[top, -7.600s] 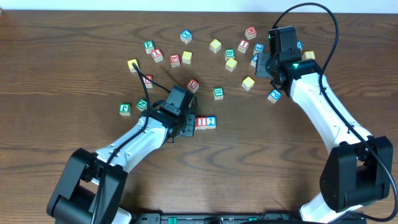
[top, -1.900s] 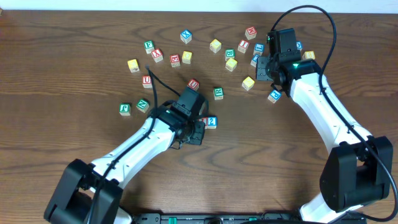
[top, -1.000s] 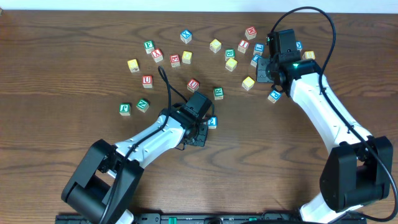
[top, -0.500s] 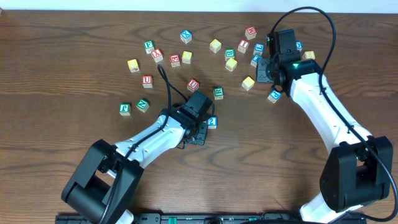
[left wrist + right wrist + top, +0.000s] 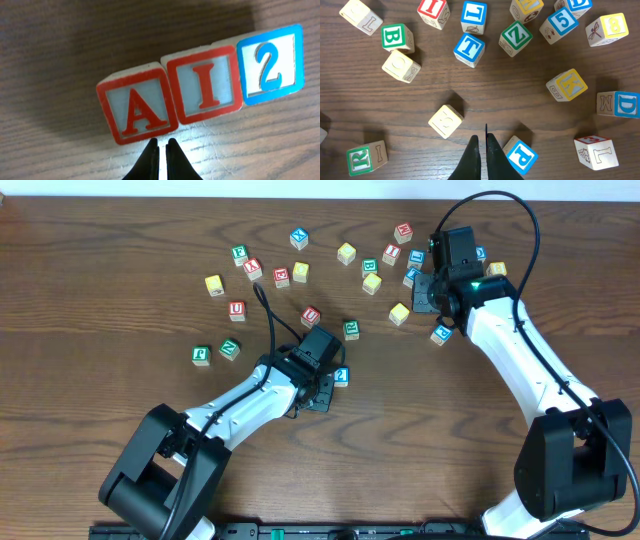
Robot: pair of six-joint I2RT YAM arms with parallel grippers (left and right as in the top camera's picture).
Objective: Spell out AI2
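Observation:
In the left wrist view the red A block (image 5: 136,107), the red I block (image 5: 206,85) and the blue 2 block (image 5: 270,62) lie side by side in a touching row that reads AI2. My left gripper (image 5: 161,143) is shut and empty, its tips just in front of the A block. In the overhead view my left gripper (image 5: 318,385) covers the A and I blocks, and only the 2 block (image 5: 341,376) shows. My right gripper (image 5: 424,295) is shut and empty above the block pile, between a yellow block (image 5: 445,121) and a blue P block (image 5: 521,155).
Several loose letter blocks are scattered across the far half of the table. The red U block (image 5: 311,316) and a green block (image 5: 351,329) lie just beyond the row. A blue T block (image 5: 469,49) and a green Z block (image 5: 516,38) lie ahead of my right gripper.
My left gripper has moved right over the row and now hides the A and I blocks from overhead. Nothing has moved in the last second. My right arm has stayed still.

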